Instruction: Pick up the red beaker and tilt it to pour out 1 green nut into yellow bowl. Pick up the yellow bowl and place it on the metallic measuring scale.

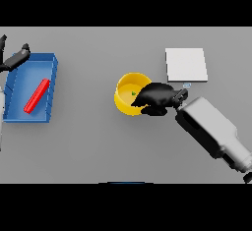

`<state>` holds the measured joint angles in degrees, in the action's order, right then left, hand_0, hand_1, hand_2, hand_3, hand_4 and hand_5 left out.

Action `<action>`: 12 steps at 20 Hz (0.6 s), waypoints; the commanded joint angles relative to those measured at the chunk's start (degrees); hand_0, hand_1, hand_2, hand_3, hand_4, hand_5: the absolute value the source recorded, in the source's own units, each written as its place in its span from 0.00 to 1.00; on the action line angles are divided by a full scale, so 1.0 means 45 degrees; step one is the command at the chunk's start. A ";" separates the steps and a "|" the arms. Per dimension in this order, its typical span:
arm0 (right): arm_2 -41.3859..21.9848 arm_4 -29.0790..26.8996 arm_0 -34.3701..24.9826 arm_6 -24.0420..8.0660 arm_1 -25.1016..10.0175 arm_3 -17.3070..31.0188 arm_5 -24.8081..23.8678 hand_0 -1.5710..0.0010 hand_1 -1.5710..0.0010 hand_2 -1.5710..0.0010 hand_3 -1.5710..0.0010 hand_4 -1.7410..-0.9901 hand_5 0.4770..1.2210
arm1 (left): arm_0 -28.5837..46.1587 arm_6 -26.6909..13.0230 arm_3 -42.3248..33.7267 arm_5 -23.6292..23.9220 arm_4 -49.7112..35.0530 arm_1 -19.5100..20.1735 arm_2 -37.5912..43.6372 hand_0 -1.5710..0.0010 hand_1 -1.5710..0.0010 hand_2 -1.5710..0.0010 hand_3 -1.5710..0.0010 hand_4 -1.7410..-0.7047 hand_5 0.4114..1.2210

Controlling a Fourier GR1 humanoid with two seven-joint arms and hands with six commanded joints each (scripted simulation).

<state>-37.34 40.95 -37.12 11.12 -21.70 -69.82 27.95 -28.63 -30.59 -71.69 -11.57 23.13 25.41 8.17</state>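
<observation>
head view: the right hand (156,96) has its fingers curled over the near rim of the yellow bowl (129,90), a green nut (133,94) inside. the scale (185,65) lies just beyond. the red beaker (37,96) lies in the blue tray (51,67); the left hand (15,58) hangs by it, fingers loosely apart.

So the non-task stuff is basically one thing: a blue tray (53,63) sitting at the left side of the frame on the grey tabletop (93,146). It's a shallow rectangular bin with raised walls, turned a bit askew. The tabletop itself is plain grey across the frame.
</observation>
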 commanded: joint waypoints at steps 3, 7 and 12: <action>0.0359 -0.0457 -0.0236 -0.0315 -0.0250 -0.0476 0.0430 0.03 0.03 0.03 0.14 0.04 0.99 | 0.0035 -0.0047 -0.0172 -0.0071 -0.0034 0.0006 -0.0026 1.00 1.00 1.00 1.00 0.92 0.39; 0.0528 -0.0758 -0.0268 -0.0755 -0.0785 -0.1248 0.0818 0.01 0.01 0.01 0.17 0.03 1.00 | 0.0056 0.0089 -0.0193 -0.0045 -0.0102 0.0082 0.0078 1.00 1.00 1.00 1.00 0.91 0.40; 0.0852 -0.1146 -0.1189 -0.1199 -0.0766 -0.0599 0.0983 0.00 0.01 0.00 0.18 0.02 1.00 | -0.0307 0.0107 0.0097 -0.0096 -0.0077 0.0120 0.0072 1.00 1.00 1.00 1.00 0.91 0.41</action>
<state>-33.50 35.75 -42.50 5.62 -25.18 -72.52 32.36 -30.03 -30.07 -71.26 -12.00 22.79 25.94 8.49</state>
